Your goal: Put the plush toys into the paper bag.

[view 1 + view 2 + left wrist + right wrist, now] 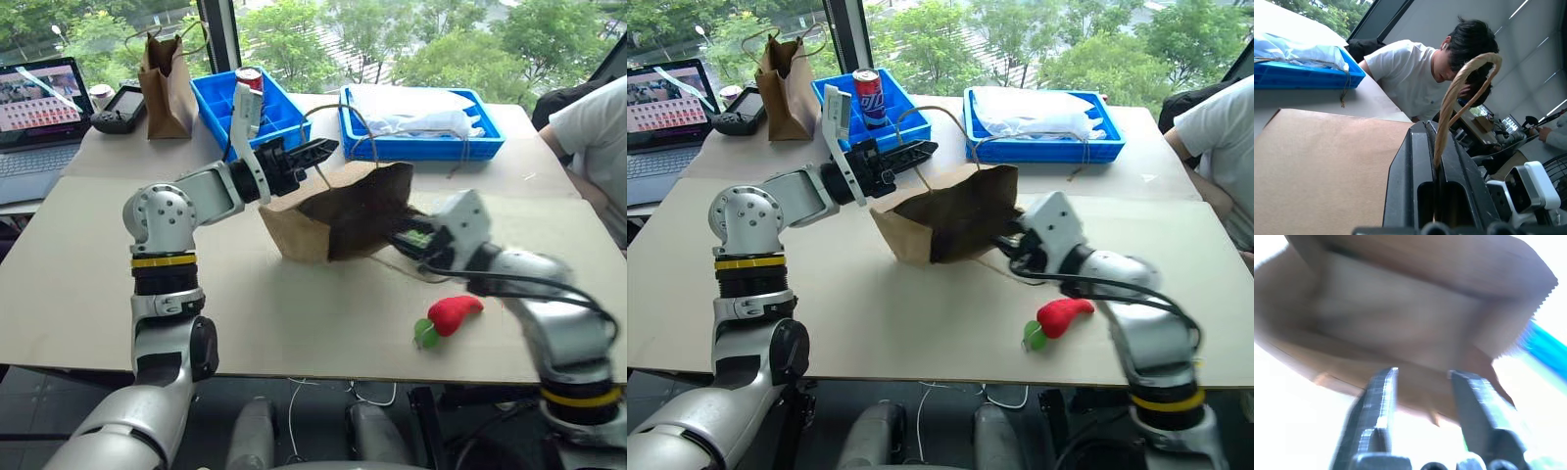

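Right gripper (1420, 382), spread and empty, is hovering at the paper bag (343, 211) mouth, red pepper toy (455, 313) lying nearest it, while left gripper (318, 150) is pinching the twine handle (1459, 93).

Pale beige flat-topped bench (294, 323), large tan cardboard sheet laid over near part. Wide brown kraft paper bag (343, 215) on its side mid-bench. Red pepper-shaped plush toy with green tip (449, 316) near front edge. Two blue plastic trays (421, 137) at back, narrow darker brown paper bag (167, 88) upright, open laptop (39, 108) far left.
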